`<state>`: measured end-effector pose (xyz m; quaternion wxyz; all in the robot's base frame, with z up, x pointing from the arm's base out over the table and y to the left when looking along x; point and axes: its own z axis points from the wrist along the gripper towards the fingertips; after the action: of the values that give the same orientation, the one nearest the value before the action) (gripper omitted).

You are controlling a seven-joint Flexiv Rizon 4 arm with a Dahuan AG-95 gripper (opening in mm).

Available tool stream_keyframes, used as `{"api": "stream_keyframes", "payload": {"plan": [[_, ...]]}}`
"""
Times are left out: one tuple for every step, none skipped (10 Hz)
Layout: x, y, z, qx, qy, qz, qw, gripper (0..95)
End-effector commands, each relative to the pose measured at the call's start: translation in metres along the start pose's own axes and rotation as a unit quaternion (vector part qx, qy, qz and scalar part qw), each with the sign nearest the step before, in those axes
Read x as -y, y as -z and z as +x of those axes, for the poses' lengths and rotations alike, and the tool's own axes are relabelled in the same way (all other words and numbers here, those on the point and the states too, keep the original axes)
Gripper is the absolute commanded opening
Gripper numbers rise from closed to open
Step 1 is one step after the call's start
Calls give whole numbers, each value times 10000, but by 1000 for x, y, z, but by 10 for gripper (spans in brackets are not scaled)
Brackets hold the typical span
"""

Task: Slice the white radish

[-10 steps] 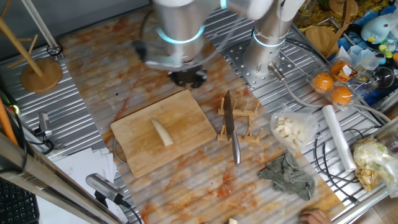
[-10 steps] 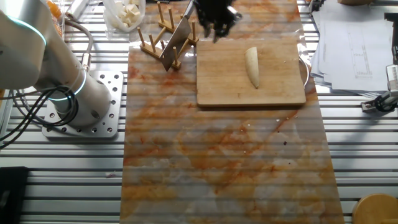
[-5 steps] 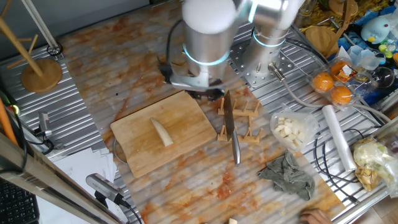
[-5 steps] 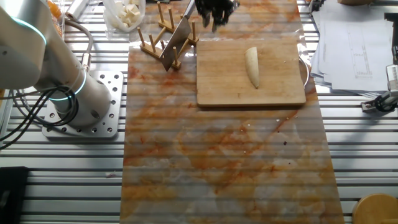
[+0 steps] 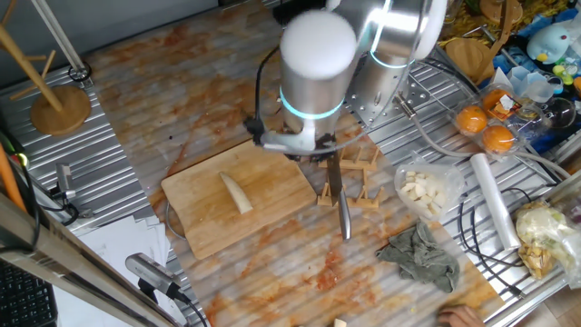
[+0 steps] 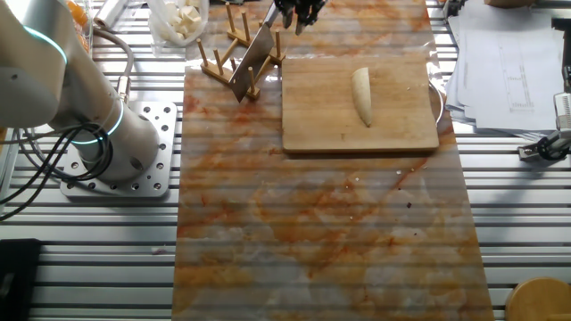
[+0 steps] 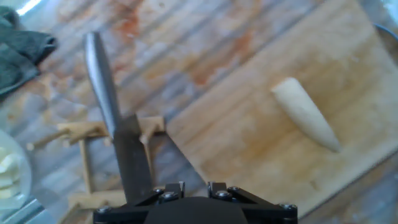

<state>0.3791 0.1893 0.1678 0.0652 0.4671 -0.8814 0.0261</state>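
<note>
On cutting board [image 5: 272,195], white radish [image 5: 237,193] whole, claw [image 6: 298,12] above knife [image 5: 337,186]

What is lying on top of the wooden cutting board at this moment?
Only the white radish, one whole uncut tapered piece, lies on the cutting board. The knife rests in the wooden rack beside it. The arm covers the board's far corner in one fixed view.

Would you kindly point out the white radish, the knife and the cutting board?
white radish [image 6: 361,96], the other fixed view, its middle.
knife [image 5: 343,216], one fixed view, its handle.
cutting board [image 6: 393,134], the other fixed view, bare wood near one corner.
</note>
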Motion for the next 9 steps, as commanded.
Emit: {"api": "stream_keyframes", "payload": {"plan": [[3,6,9,104,-210,201,9995,0],[3,6,9,126,-171,248,9995,0],[3,6,9,125,47,254,9996,0],[3,6,9,119,164,255,9995,0],[3,6,9,113,410,246,9988,0],[3,6,9,123,556,231,9981,0],[3,6,9,106,804,163,9966,0],[3,6,9,114,932,123,9955,0],[3,6,9,141,1140,3,9934,0]]}}
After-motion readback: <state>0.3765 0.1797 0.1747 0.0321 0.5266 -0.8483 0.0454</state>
